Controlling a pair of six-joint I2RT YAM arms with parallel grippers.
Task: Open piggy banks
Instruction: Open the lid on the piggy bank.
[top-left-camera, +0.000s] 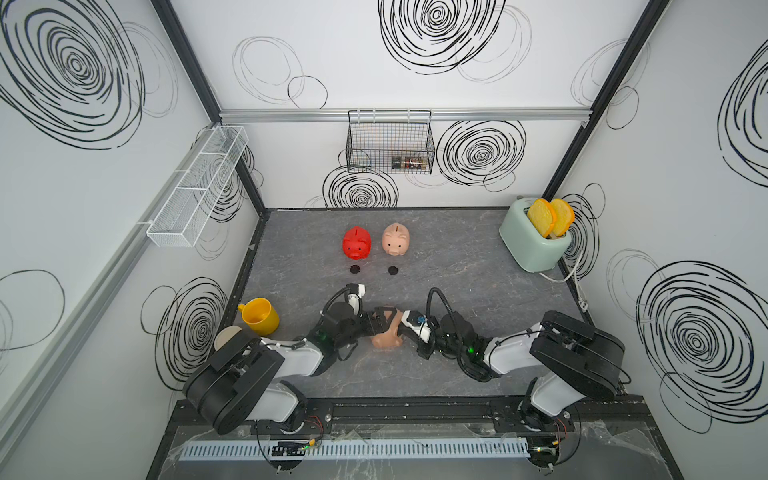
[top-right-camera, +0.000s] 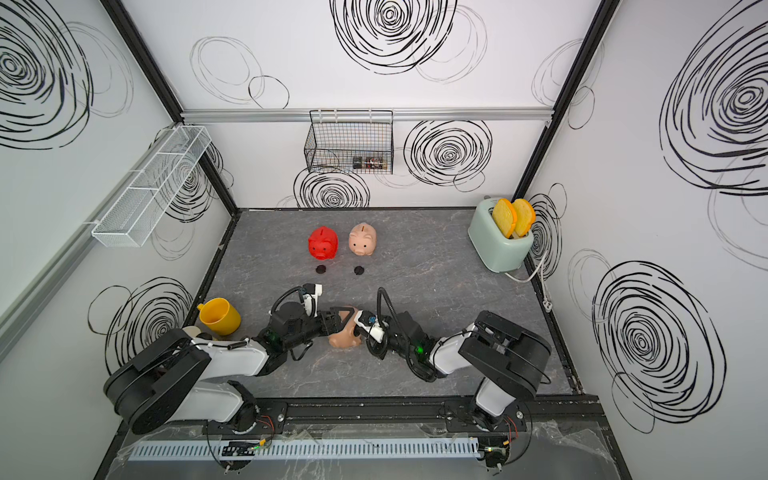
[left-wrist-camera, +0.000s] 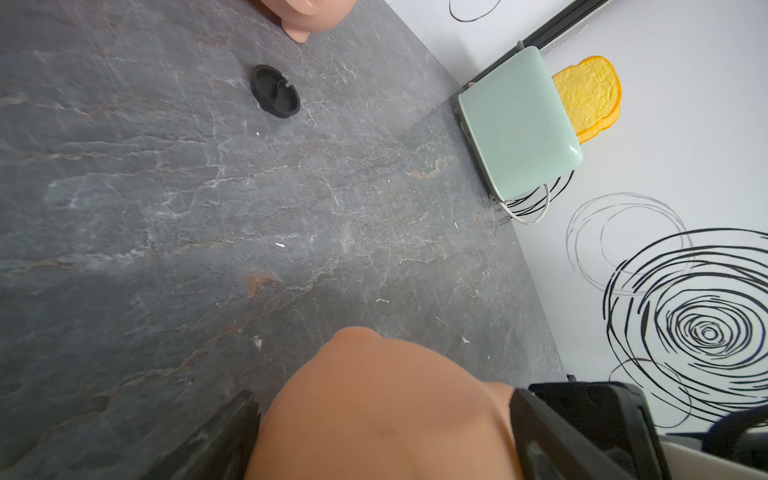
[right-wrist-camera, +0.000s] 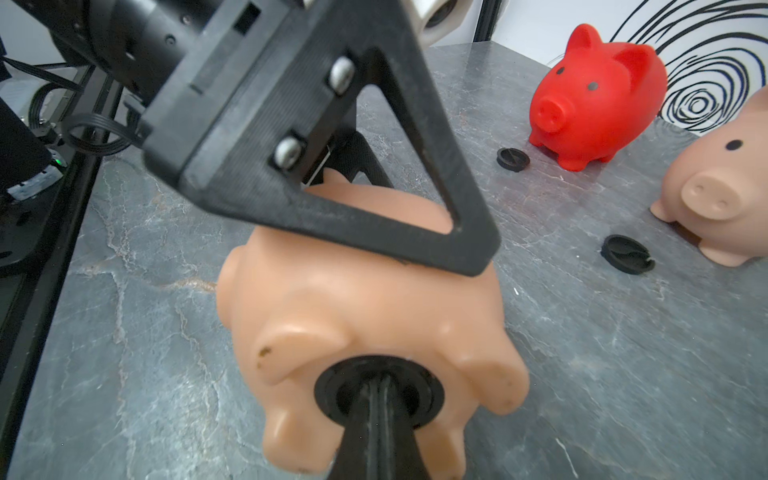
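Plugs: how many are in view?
3. One plug before the red pig, another before the pink pig, a third in the belly of the tan pig, pinched by the right gripper.

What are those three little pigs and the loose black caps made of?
Red pig, pink pig and peach pig: likely moulded plastic; smooth, semi-glossy skins with soft highlights; the peach one looks slightly waxy. Black caps: probably matte hard plastic or rubber, dull, ridged.
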